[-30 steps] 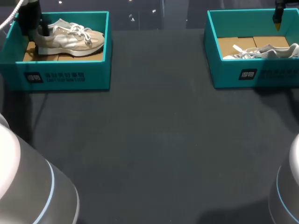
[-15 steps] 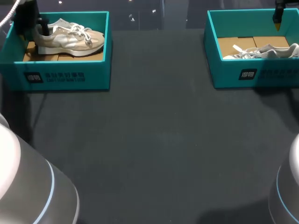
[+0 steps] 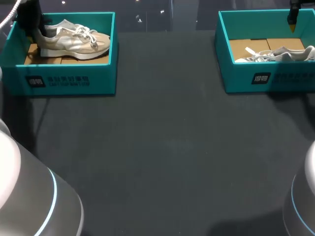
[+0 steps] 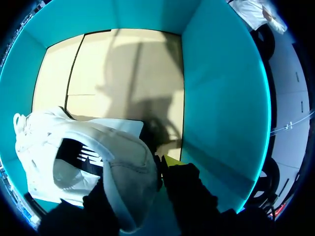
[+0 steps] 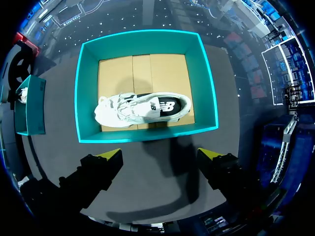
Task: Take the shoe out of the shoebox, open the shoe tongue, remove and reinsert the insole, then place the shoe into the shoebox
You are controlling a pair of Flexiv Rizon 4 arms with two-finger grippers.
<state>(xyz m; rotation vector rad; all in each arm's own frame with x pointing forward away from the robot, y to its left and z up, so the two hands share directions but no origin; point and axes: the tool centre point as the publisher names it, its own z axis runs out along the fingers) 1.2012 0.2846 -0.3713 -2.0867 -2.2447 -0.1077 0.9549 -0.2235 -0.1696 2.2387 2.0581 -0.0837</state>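
A beige and white shoe [image 3: 74,42] lies on its sole in the teal shoebox [image 3: 69,78] at the table's far left. My left gripper [image 3: 33,23] stands at the shoe's heel. In the left wrist view the heel [image 4: 125,167] fills the gap between the dark fingers, and my left gripper [image 4: 135,172] is shut on it; only one yellow fingertip [image 4: 171,160] shows. A second teal shoebox [image 3: 266,78] at the far right holds a white shoe [image 3: 278,54]. My right gripper [image 5: 160,155] hangs open high above that box's near wall [image 5: 147,135], with the white shoe [image 5: 142,109] ahead of it.
Brown cardboard [image 4: 123,73] lines the floor of the left box, and its teal wall [image 4: 221,113] stands close beside my left gripper. Dark tabletop [image 3: 162,147] stretches between the two boxes. My arms' grey bases [image 3: 29,196] fill the near corners.
My left gripper's fingers have come together on the shoe's heel; the finger seen standing in the shoe's opening before is now drawn back to the heel. The right arm has not moved.
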